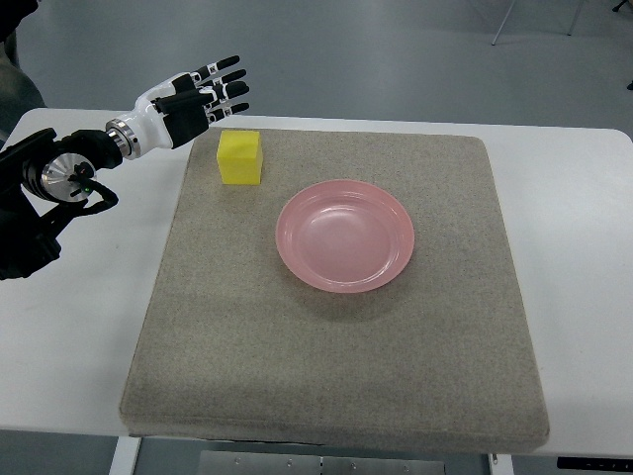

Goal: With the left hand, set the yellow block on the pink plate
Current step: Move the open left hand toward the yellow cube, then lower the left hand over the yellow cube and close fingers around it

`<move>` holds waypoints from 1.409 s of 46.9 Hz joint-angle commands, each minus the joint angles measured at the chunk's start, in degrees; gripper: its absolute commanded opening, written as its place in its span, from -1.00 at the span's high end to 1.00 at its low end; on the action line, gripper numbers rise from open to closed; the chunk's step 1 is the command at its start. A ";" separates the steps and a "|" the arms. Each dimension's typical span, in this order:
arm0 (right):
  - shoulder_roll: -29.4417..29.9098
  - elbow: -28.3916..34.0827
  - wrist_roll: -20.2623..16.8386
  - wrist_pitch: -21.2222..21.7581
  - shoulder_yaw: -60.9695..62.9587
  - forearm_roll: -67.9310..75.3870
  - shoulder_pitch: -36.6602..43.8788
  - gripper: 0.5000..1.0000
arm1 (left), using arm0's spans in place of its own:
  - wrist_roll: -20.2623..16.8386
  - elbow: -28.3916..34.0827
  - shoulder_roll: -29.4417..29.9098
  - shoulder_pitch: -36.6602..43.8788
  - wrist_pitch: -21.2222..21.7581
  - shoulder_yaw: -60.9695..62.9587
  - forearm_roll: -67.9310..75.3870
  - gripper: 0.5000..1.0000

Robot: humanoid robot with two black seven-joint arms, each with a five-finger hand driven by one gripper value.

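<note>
A yellow block (239, 157) stands on the grey mat (336, 356) near its far left corner. A pink plate (345, 235) lies on the mat to the right of the block, nearer the middle, and holds nothing. My left hand (203, 97) comes in from the left edge and hovers just behind and left of the block, fingers (226, 87) spread and holding nothing. It does not touch the block. My right hand is out of view.
The mat lies on a white table (574, 198). The table's far edge runs just behind the left hand. Grey floor and chair legs (534, 20) show beyond it.
</note>
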 commanded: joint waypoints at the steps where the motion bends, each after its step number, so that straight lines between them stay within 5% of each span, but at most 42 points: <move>1: 0.00 0.00 0.00 0.00 0.00 0.00 0.00 -0.69 | -0.06 0.00 0.06 -0.08 0.00 0.00 0.01 -0.98; 36: 0.00 0.00 0.00 0.00 0.00 0.00 0.00 -0.69 | -0.50 2.54 0.15 -0.51 -0.35 -0.88 1.41 -0.98; 66: 0.00 0.00 0.00 0.00 0.00 0.00 0.00 -0.69 | -0.50 4.66 0.94 -7.90 -0.26 -0.18 49.21 -0.97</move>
